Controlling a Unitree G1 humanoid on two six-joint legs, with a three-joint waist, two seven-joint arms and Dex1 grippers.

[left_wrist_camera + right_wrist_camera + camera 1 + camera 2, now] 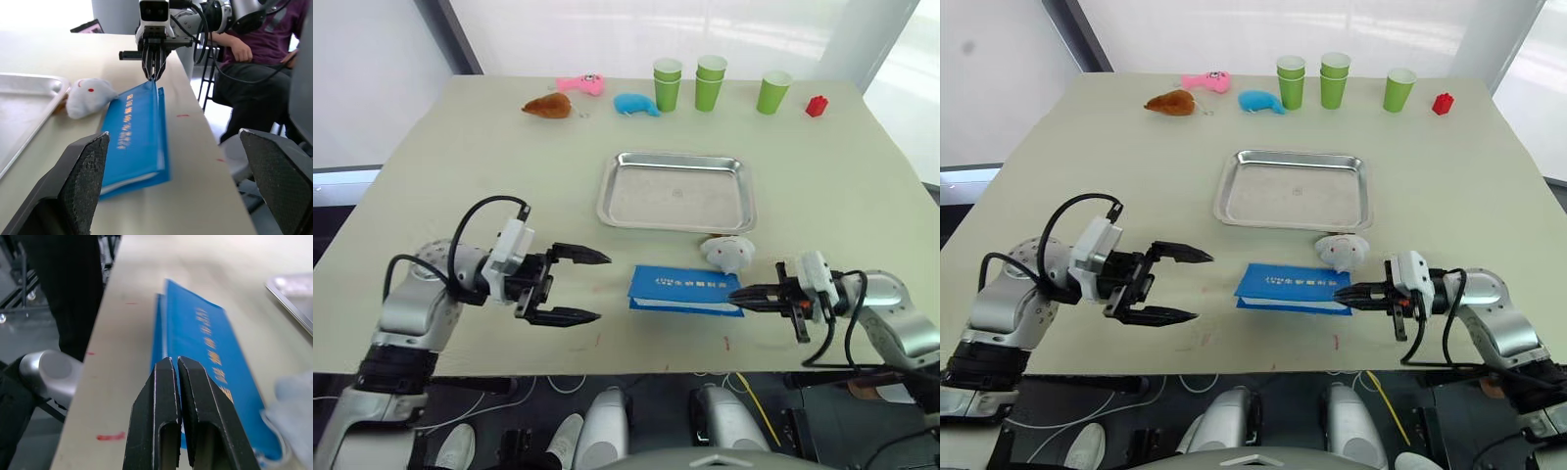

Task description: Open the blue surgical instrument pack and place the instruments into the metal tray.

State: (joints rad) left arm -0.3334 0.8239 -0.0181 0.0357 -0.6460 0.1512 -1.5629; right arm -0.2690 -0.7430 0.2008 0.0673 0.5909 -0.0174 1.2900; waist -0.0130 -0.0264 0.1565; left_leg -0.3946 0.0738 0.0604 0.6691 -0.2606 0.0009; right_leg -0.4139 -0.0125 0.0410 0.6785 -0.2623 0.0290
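Two grippers flank the blue surgical instrument pack (685, 290), which we find lying slightly agape on the table (460, 166), near its front edge and just in front of the metal tray (676, 191). We note the left gripper (581, 287) on the pack's left, apart from it, fingers spread wide and holding nothing. The right gripper (748, 296) has its fingers pressed together at the pack's right end (in the left wrist view the tips sit at the cover's edge, which appears slightly lifted); whether they actually pinch the cover we cannot tell. A small white plush toy (728, 253) rests between tray and pack, beside the pack's right far corner. We see the tray holding nothing. Green cups (709, 82) stand along the far edge.
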